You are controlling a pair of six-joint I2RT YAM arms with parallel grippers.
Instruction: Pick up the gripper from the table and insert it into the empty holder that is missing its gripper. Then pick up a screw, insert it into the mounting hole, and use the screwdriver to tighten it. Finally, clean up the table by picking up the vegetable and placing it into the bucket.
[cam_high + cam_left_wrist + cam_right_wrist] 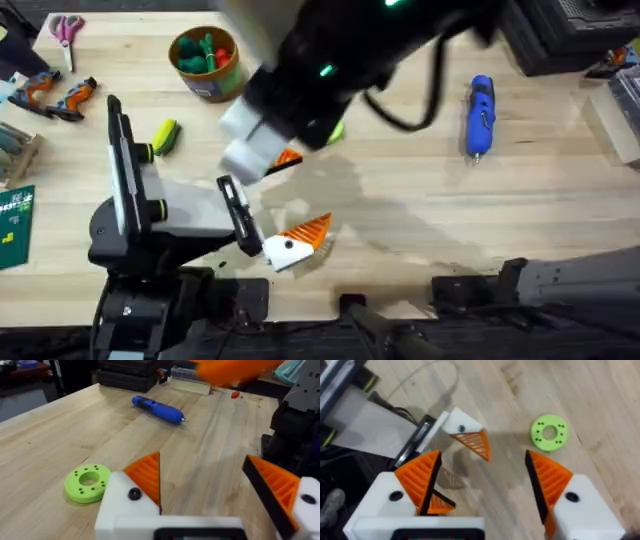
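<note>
Wood-grain table [520,200] bearing blue pen-shaped screwdriver [480,115] at 2 o'clock, yellow-green vegetable [165,135] and olive bucket [205,62] at 10 o'clock; left gripper [205,487] and raised right gripper [482,480], both with ribbed orange wedge pads, gape open, holding nothing.

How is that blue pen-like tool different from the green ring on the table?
The screwdriver is blue, the disc bright green. The screwdriver is long and slim with a thin metal tip; the disc is flat and round, with a big centre hole and small holes around it. Both lie on the wooden table.
</note>
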